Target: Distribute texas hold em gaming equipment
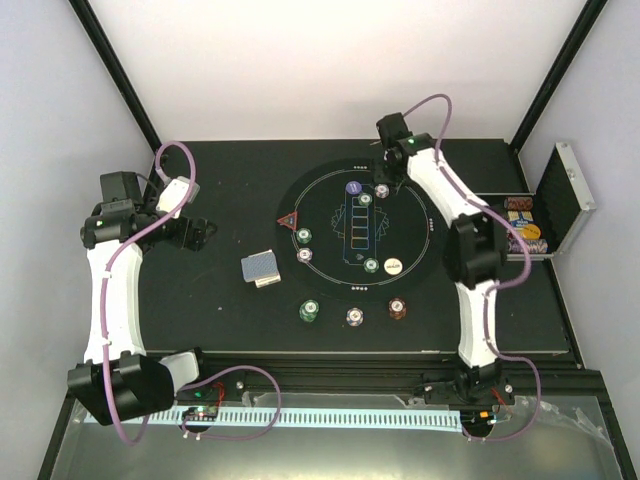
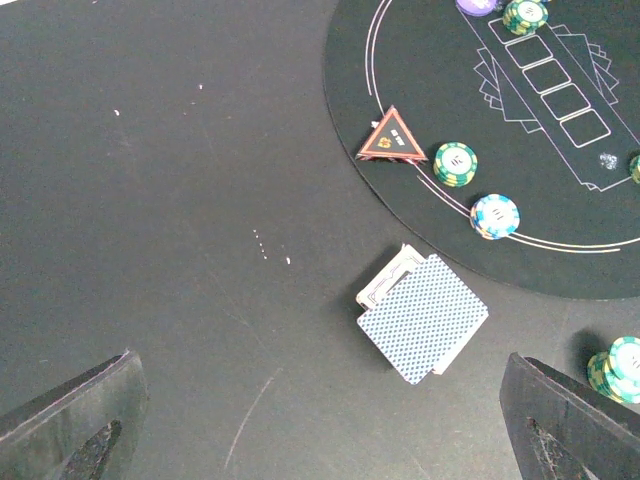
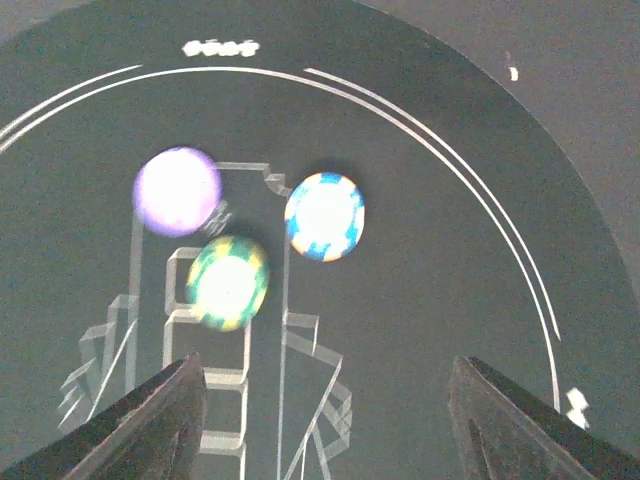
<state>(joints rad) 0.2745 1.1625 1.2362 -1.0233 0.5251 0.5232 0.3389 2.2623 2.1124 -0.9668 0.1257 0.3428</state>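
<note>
three pieces, purple button (image 3: 177,190), green chip (image 3: 229,282), white chip (image 3: 324,216), sit grouped at far end of mat (image 3: 450,300), likely one seat's share; right pincer (image 3: 325,400) above, jaws apart, empty. left pincer (image 2: 320,400) wide apart near card deck (image 2: 423,317).

A black table (image 1: 200,300) carries a large round black mat (image 1: 322,215) with white lines, lying flat near its middle. Just left of the mat's near edge lies a deck of cards (image 1: 262,268), backs up and slightly fanned. Off the mat's near side, a green chip (image 1: 308,311), a white chip (image 1: 354,316) and a brown-red chip (image 1: 398,309) sit in a row. Right of the mat stands an open silver case (image 1: 565,200).
</note>
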